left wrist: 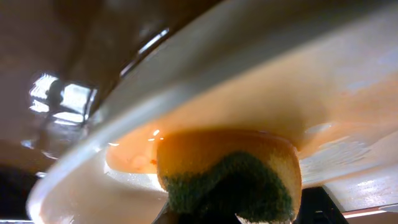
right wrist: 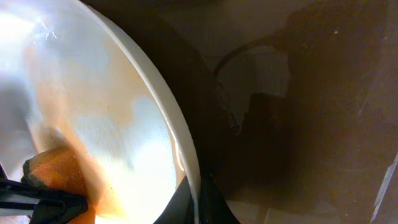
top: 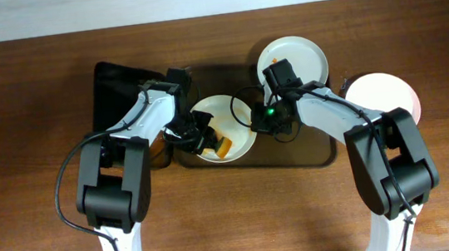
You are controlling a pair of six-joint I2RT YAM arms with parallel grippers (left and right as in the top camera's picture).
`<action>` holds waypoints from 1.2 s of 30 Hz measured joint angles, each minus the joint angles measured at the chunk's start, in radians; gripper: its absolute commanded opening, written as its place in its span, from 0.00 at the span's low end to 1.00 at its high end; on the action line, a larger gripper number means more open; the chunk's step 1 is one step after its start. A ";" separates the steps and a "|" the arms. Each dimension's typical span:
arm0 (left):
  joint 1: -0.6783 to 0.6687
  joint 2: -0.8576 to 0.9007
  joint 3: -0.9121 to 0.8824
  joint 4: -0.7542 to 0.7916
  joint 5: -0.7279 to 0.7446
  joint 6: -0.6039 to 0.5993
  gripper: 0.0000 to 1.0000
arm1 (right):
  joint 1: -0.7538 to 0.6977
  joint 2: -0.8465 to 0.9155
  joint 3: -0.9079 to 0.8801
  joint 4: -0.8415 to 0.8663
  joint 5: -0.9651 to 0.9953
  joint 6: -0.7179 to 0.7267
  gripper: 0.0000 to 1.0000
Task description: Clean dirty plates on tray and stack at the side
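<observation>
A white dirty plate [top: 236, 112] smeared with orange sauce sits on the dark tray [top: 303, 155]. My left gripper [top: 206, 137] is shut on a yellow and green sponge [left wrist: 230, 171] and presses it onto the plate's inside [left wrist: 323, 81]. My right gripper [top: 256, 124] is shut on the plate's right rim [right wrist: 186, 162]. The sponge also shows in the right wrist view [right wrist: 53, 171] at the lower left. A second white plate [top: 304, 50] lies at the tray's far edge. A pinkish white plate [top: 388, 91] lies on the table to the right.
The brown wooden table [top: 23, 121] surrounds the tray. A black sheet [top: 111, 83] lies at the tray's left end. The left arm reaches over the tray's left end, the right arm over its middle.
</observation>
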 measured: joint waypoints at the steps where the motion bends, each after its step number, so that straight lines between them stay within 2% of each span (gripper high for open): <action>1: 0.000 0.001 0.003 0.000 0.000 -0.002 0.00 | 0.000 0.000 0.000 0.000 0.000 0.000 0.05; 7: 0.002 0.048 0.106 -0.052 -0.033 -0.004 0.00 | 0.000 0.000 0.000 0.006 0.001 0.003 0.05; 11: 0.002 0.075 0.198 -0.094 -0.133 0.014 0.00 | 0.000 0.000 0.000 0.006 0.000 0.005 0.05; 18: 0.000 0.085 0.388 -0.364 -0.465 0.021 0.00 | 0.000 0.000 0.000 0.008 -0.008 0.004 0.05; 20: 0.000 0.086 0.428 -0.427 -0.517 0.020 0.00 | 0.000 0.000 0.000 0.008 -0.008 0.003 0.05; 22: 0.000 0.092 0.498 -0.554 -0.534 0.017 0.00 | 0.000 0.000 0.000 0.007 -0.008 0.003 0.05; 24: 0.000 0.094 0.596 -0.678 -0.513 0.019 0.00 | 0.000 0.000 0.000 0.007 -0.008 0.003 0.05; 26: 0.000 0.095 0.679 -0.735 -0.425 0.068 0.00 | 0.000 0.000 0.000 0.007 -0.011 0.003 0.05; 31: 0.009 0.095 0.722 -0.734 -0.118 0.225 0.00 | 0.000 0.000 0.000 0.007 -0.011 0.003 0.05; 36: 0.051 0.095 0.722 -0.734 0.037 0.293 0.00 | 0.000 0.000 0.000 0.006 -0.011 0.003 0.05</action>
